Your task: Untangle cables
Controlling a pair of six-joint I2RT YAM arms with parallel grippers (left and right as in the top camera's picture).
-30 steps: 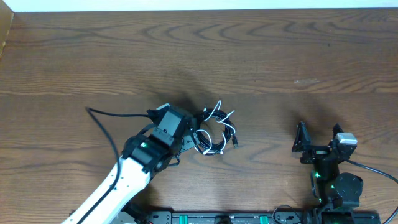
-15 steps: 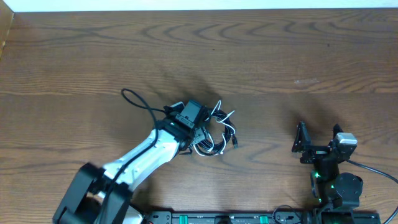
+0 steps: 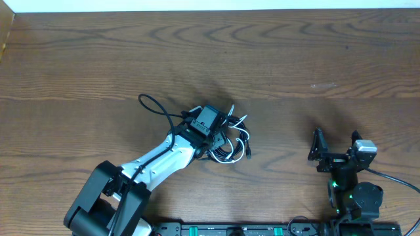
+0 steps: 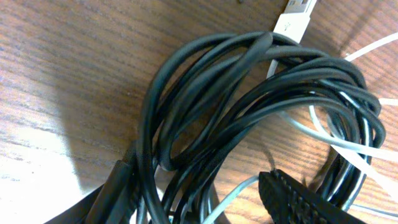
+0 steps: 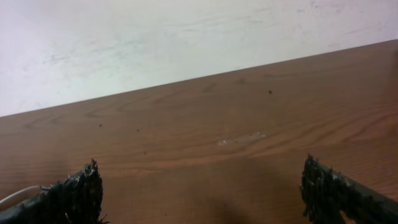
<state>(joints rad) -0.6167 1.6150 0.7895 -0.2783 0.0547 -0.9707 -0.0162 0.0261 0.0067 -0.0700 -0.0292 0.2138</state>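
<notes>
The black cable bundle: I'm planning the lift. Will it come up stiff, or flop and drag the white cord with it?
Probably floppy: the black cable bundle lies in loose, thin curved loops. Likely light, since the strands are so thin. The white cord threads through those loops, so it would probably come along.

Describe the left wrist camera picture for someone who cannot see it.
Close-up: tangled black cables, a white cable threaded through and a white plug at the top, lie on a wooden table. The left gripper straddles them at the bottom edge, dark fingers apart.
</notes>
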